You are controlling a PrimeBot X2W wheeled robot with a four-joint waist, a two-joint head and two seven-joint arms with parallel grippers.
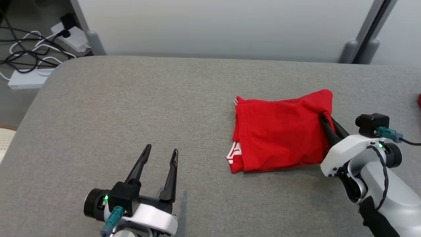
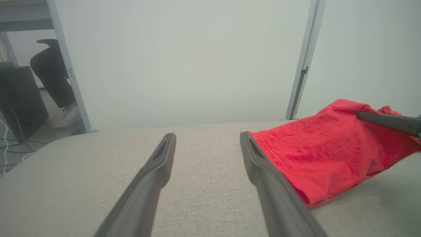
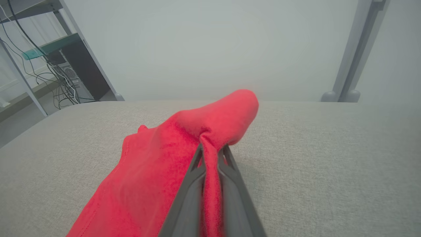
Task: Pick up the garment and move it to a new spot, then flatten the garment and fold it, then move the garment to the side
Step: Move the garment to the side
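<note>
2 grippers are seen in the head view, above a grey cloth-covered table (image 1: 131, 98). The left gripper (image 1: 161, 148) is held at the lower left with its fingers spread apart and nothing between them, well apart from the garment (image 1: 279, 131). The red garment is laid folded on the right half of the table, and a white-printed edge is shown at its lower left corner. The right gripper (image 1: 326, 118) is clamped on the garment's right edge, where the cloth is bunched around the dark fingers. Cables (image 1: 26, 56) and a white power strip (image 1: 70, 36) are seen on the floor past the table's far left corner.

In the left wrist view, the left gripper's 2 fingers are shown wide apart above bare table. The garment is seen to the right, and 1 dark finger of the right gripper is set against its raised end. A person's leg (image 2: 52, 79) and a white shoe (image 2: 67, 117) are seen at the far left.

In the right wrist view, the 2 fingers are drawn together and a pinched fold of red cloth is clamped between them. The garment's corner is lifted above the fingertips, and the rest is spread down to the left over the table.
</note>
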